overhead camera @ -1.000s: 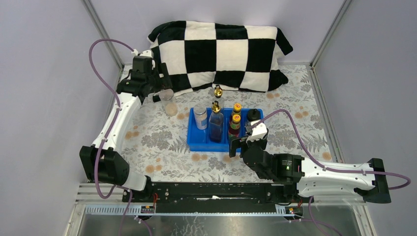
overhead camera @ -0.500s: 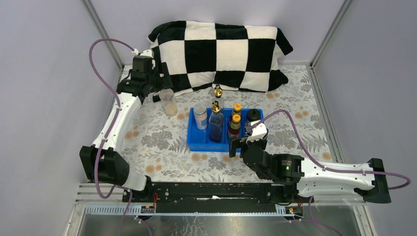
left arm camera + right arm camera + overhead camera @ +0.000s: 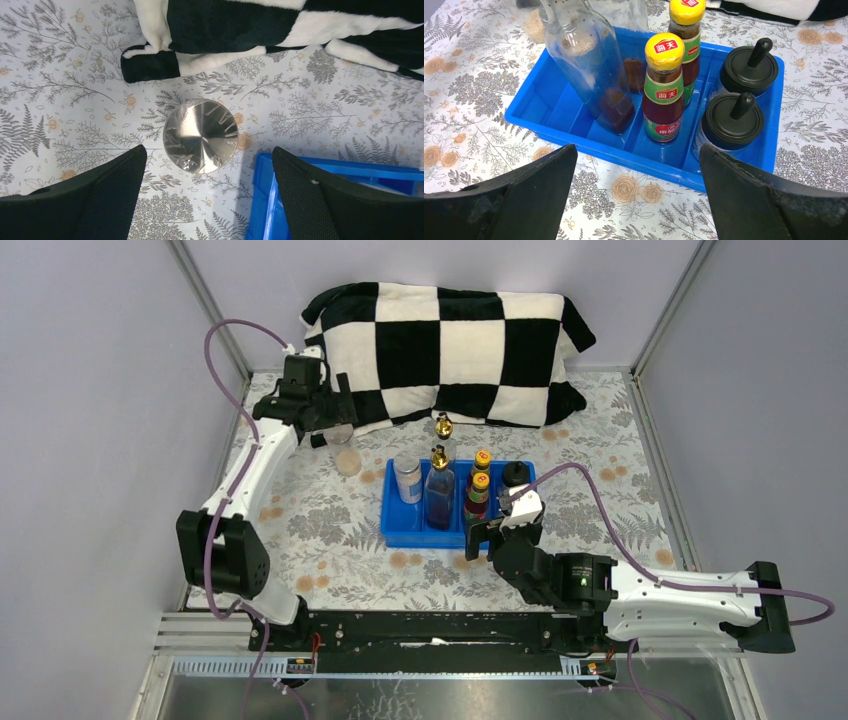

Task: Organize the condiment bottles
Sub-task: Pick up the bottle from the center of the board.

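The blue tray (image 3: 396, 528) holds a grey-lidded jar (image 3: 407, 478), two gold-topped bottles (image 3: 438, 490) and two yellow-capped sauce bottles (image 3: 479, 490). Two black-capped shakers (image 3: 734, 120) stand in its right compartment. A second grey-lidded jar (image 3: 346, 454) stands on the table left of the tray. My left gripper (image 3: 334, 423) hovers open above it. In the left wrist view its lid (image 3: 201, 135) lies just beyond the spread fingers (image 3: 105, 195). My right gripper (image 3: 634, 195) is open and empty at the tray's near edge (image 3: 644, 167), facing the sauce bottles (image 3: 664, 90).
A black-and-white checkered blanket (image 3: 450, 350) lies along the back of the table, close behind the left gripper. The flowered tablecloth (image 3: 330, 530) covers the table. Grey walls stand on both sides.
The left arm has come down a little, bringing its gripper closer to the loose jar. The right arm and the bottles have not moved.
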Tool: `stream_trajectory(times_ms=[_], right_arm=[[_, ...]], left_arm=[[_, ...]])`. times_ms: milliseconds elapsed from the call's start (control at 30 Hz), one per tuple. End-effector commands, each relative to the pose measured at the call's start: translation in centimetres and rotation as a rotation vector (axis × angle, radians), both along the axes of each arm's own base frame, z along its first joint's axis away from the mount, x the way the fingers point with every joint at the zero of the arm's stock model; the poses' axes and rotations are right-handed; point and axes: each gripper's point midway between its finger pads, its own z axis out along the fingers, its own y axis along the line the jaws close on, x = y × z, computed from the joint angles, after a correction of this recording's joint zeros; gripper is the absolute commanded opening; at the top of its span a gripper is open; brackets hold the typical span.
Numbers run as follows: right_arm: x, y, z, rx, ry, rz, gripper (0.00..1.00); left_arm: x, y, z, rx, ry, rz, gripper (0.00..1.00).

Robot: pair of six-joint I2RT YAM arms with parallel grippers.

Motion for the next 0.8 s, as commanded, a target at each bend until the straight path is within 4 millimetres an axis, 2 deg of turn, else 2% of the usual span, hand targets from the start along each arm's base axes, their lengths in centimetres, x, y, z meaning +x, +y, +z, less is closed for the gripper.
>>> stream_trajectory(times_ms=[0, 100, 333, 633, 767], right_arm=[[0.1, 0.7, 0.4, 0.027, -0.01, -0.004, 1.0], [0.0, 0.8, 0.2, 0.024, -0.007, -0.002, 1.0], [0.1, 0.4, 0.3, 0.024, -0.012, -0.005, 1.0], [0.0, -0.1, 0.0, 0.029, -0.013, -0.013, 1.0], [-0.1, -0.1, -0.2, 0.034, -0.007, -0.011, 1.0]], left_arm=[[1.7, -0.4, -2.1, 0.007, 0.027, -0.02, 0.99], [1.9, -0.3, -3.8, 0.022, 0.061, -0.004, 0.99], [2.7, -0.3, -5.8, 0.026, 0.097, 0.012, 0.99], [1.8, -0.6, -6.0, 0.024, 0.11, 0.016, 0.93], [1.2, -0.7, -6.0, 0.02, 0.117, 0.016, 0.85]])
